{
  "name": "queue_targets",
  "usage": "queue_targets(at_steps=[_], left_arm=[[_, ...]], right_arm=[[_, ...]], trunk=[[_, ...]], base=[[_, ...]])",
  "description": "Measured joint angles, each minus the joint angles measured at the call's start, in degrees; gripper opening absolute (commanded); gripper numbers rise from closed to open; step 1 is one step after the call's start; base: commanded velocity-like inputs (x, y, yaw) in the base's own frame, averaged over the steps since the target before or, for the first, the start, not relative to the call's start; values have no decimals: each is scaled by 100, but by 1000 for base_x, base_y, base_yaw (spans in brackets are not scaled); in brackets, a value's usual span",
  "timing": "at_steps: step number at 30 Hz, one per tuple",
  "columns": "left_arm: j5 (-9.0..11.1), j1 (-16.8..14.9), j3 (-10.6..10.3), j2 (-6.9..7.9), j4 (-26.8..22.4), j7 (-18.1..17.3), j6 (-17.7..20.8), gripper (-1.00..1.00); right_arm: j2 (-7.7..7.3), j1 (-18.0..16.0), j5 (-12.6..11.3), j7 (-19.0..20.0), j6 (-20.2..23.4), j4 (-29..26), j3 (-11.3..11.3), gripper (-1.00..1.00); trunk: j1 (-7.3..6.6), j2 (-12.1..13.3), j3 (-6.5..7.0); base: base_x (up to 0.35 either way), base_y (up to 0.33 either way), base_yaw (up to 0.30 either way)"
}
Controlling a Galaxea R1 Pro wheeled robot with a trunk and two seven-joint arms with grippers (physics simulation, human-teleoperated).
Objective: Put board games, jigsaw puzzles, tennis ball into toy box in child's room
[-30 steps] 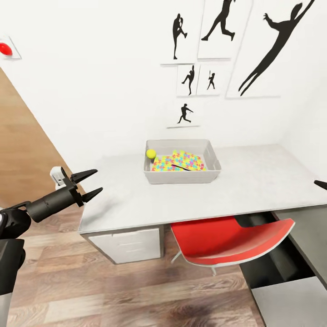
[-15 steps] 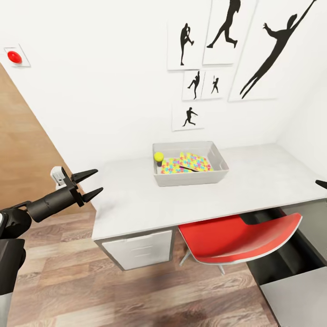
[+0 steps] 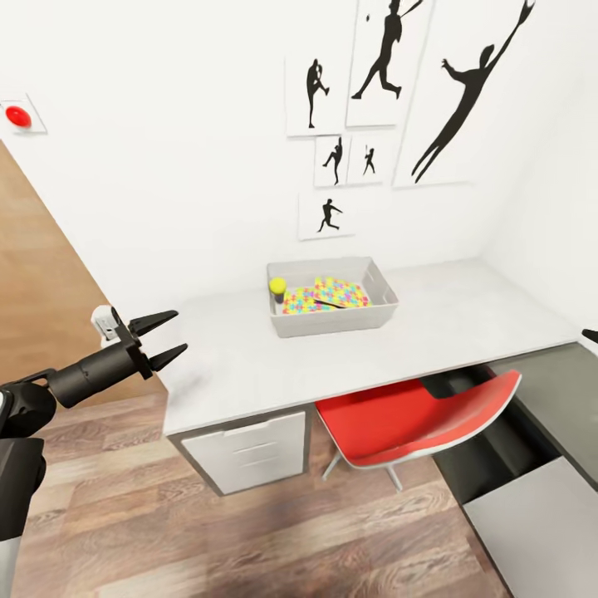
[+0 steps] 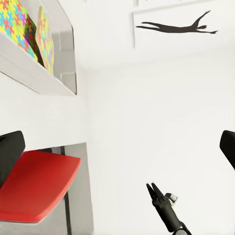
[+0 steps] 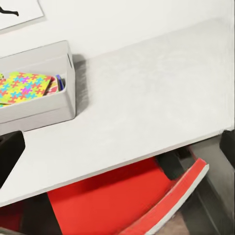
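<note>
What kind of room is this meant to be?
Probably a child's room or study corner: athlete silhouette prints on the wall, a desk with a red chair, and a bin holding puzzles and a ball.

Pale marbled table [image 3: 465,320] with only the grey toy box [image 3: 332,318] on its top

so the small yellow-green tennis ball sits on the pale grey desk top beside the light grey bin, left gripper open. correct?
Not beside it: the head view shows the small yellow-green tennis ball inside the light grey bin, next to the multicoloured puzzle squares. The left gripper is open.
</note>
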Motion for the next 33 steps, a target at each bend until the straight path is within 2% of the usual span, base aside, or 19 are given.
queue_targets(at_steps=[10,13,14,16,18,20,23,24,25,26,27,28,29,31,33], left_arm=[[-3,23,18,77,0,19,2,100],[-14,39,17,97,2,35,2,100],[-53,90,15,109,3,54,2,100],[-152,231,22,116,4,63,-1,100],[-256,430,57,124,4,48,-2,100],[-324,667,181,151,3,24,1,100],[-397,1202,504,223,1,-4,27,100],[-417,1429,632,249,2,-13,37,100],[-494,1873,886,309,4,-26,52,100],[-512,2142,1013,338,4,-31,51,100],[-739,2578,1176,362,16,-32,52,100],[-1500,3215,1279,274,53,-21,7,100],[-1890,3452,1271,170,71,-24,-31,100],[-2759,3775,1235,-150,98,-33,-125,100],[-3698,4045,1214,-524,155,-42,-233,100]], right_arm=[[-3,6,14,-134,13,0,40,100],[15,13,155,-233,177,5,151,100],[74,24,364,-353,377,18,317,100],[196,50,635,-447,405,26,506,100],[365,149,907,-492,402,27,634,100],[562,322,1128,-517,399,24,730,100],[844,603,1380,-543,395,25,823,100],[1021,773,1548,-548,393,37,861,100],[1127,873,1642,-547,391,46,877,100],[1234,975,1751,-543,389,57,888,100],[1462,1181,1983,-555,392,118,936,100],[1827,1494,2481,-595,403,416,1282,100],[1989,1607,2688,-611,408,593,1481,100],[2186,1749,3130,-627,214,949,1866,100],[2328,1839,3531,-628,-81,1358,2152,100]], trunk=[[1,0,91],[1,1,118],[1,1,127],[1,0,145],[0,0,163],[-2,0,182],[-3,-1,208],[-3,-1,216],[-3,-1,225],[-4,-1,235],[-3,-1,243],[-4,-1,251],[-4,-1,260],[-3,-1,279],[-3,-1,297]], base=[[-317,23,-117],[-327,89,-115],[-328,110,-115],[-304,101,-115],[-220,68,-115],[-141,44,-115],[-77,24,-115],[-41,13,-115],[-33,10,-116],[-21,6,-117],[-11,3,-119],[-9,3,-120],[-7,2,-121],[-5,2,-121],[-2,1,-121]])
